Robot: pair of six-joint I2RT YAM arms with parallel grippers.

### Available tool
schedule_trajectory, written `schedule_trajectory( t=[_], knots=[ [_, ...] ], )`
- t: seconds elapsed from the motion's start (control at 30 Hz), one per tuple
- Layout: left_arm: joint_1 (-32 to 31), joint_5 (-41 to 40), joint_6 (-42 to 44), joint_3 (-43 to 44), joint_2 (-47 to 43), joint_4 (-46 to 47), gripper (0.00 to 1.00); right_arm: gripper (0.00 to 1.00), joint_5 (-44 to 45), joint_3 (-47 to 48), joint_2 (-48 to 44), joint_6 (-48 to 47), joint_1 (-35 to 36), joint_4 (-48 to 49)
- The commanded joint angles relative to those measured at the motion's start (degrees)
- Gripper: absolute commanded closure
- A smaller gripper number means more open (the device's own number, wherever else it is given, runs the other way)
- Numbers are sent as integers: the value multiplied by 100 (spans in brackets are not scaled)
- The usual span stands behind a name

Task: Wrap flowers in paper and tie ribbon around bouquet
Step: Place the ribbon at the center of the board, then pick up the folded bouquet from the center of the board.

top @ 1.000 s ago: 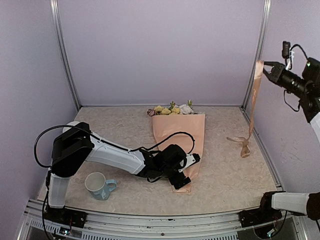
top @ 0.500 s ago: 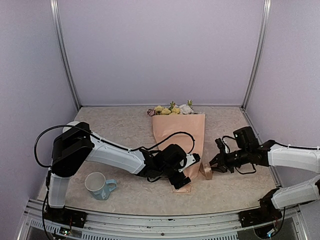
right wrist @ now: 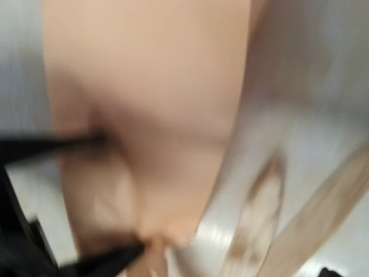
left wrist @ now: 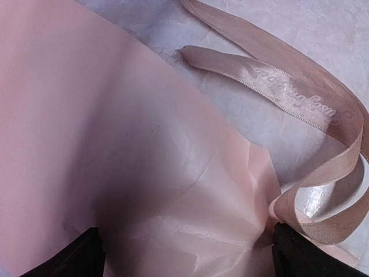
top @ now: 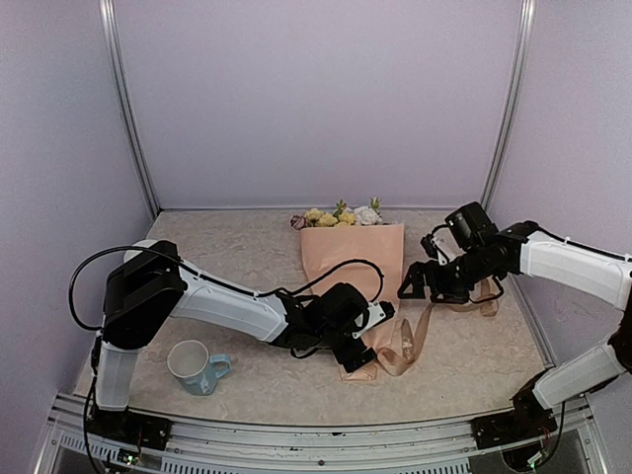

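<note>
Across the table (top: 227, 247), left tool (top: 363, 341) reaches low, agape astride the bouquet (top: 348, 252); right tool (top: 410, 286), opening unclear.

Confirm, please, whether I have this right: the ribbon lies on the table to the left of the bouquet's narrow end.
Not quite. The ribbon lies on the table to the right of the bouquet's narrow end, not the left. The top external view shows this.

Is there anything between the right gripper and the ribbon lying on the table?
Nothing visible. The open right gripper is close to the ribbon, which lies looped beside the narrow end of the bouquet.
</note>
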Motion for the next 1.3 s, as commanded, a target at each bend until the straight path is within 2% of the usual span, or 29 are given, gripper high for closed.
schedule_trajectory(
  t=[0.0, 0.13, 0.23, 0.4, 0.57, 0.7, 0.83, 0.9, 1.07, 1.17, 1.27],
  knots=[
    [-56, 111, 211, -111, 341, -775, 1, 1, 581, 583, 212, -773, -303, -76],
    [-50, 124, 219, -86, 355, -781, 1, 8, -446, 465, 858, -980, -759, 952],
    [-51, 135, 212, -85, 350, -782, 1, 11, -922, 657, 1678, -1096, -954, 1299],
    [-53, 156, 192, -94, 361, -768, 1, 14, -1581, 588, 2399, -993, -1016, 2087],
    [-51, 170, 192, -106, 366, -763, 1, 22, -2575, 176, 2950, -645, -1006, 3334],
    [-39, 223, 198, -122, 373, -785, 1, 23, -2929, -27, 3299, -207, -958, 4101],
    [-11, 224, 195, -160, 367, -776, 1, 24, -3061, -70, 3551, -66, -773, 4467],
    [3, 221, 183, -185, 358, -754, 1, 28, -3145, -128, 3593, 40, -716, 4672],
    [52, 226, 158, -237, 358, -701, 1, 59, -3394, -462, 3495, 568, -700, 5583],
    [71, 245, 151, -279, 327, -653, 1, 76, -3386, -518, 3496, 675, -700, 5735],
    [78, 182, 139, -318, 259, -615, 1, 99, -3452, -549, 3526, 757, -700, 5875]
  ],
)
